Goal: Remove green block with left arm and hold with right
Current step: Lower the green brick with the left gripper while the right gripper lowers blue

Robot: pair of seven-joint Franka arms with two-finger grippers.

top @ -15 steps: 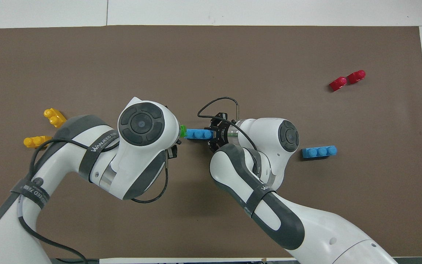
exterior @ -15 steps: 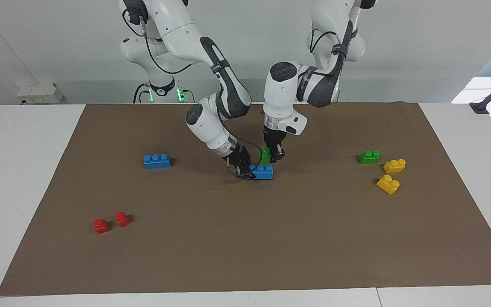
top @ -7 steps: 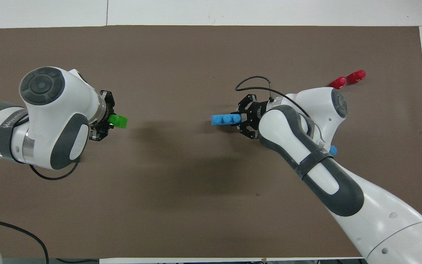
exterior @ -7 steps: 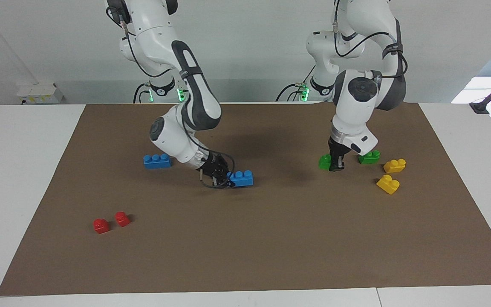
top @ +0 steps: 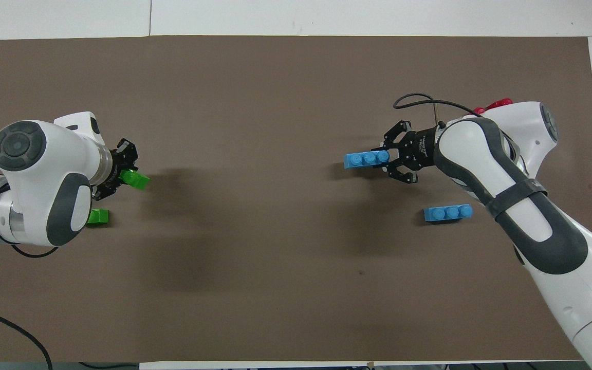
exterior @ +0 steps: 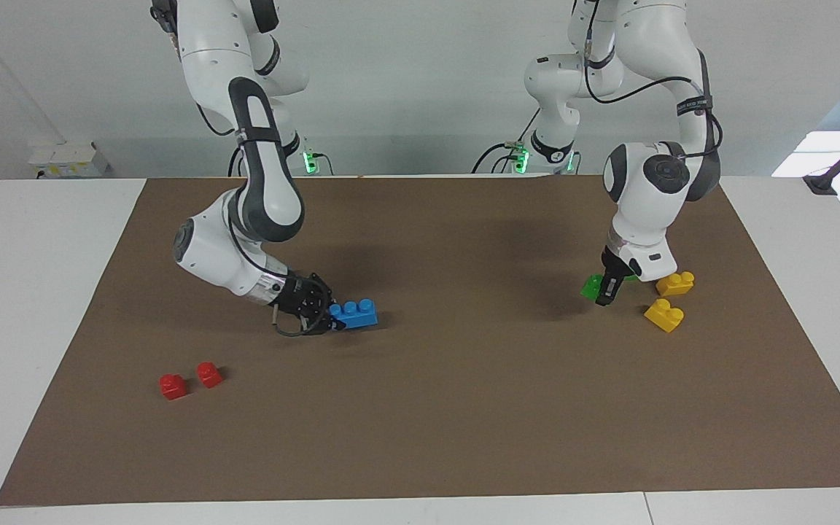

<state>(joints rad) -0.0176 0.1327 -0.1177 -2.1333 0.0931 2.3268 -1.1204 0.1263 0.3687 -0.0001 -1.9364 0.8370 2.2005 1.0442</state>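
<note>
The green block [exterior: 591, 285] [top: 136, 180] is pinched in my left gripper [exterior: 601, 291] [top: 127, 176], which is shut on it low over the mat near the left arm's end. It hangs tilted, beside a second green brick [top: 98, 216] that lies on the mat. Toward the right arm's end, my right gripper [exterior: 333, 319] [top: 390, 160] is shut on one end of a three-stud blue brick [exterior: 354, 313] [top: 366, 160], held just above the mat. The two held bricks are far apart.
Two yellow bricks [exterior: 675, 283] [exterior: 664, 315] lie close to the left gripper. Another blue brick [top: 448, 212] sits by the right arm. Two red bricks [exterior: 173, 386] [exterior: 208, 374] lie toward the right arm's end, farther from the robots. A brown mat [exterior: 464, 408] covers the table.
The green block has come off the blue brick. My left gripper carried it toward the left arm's end, while my right gripper carried the blue brick toward the right arm's end.
</note>
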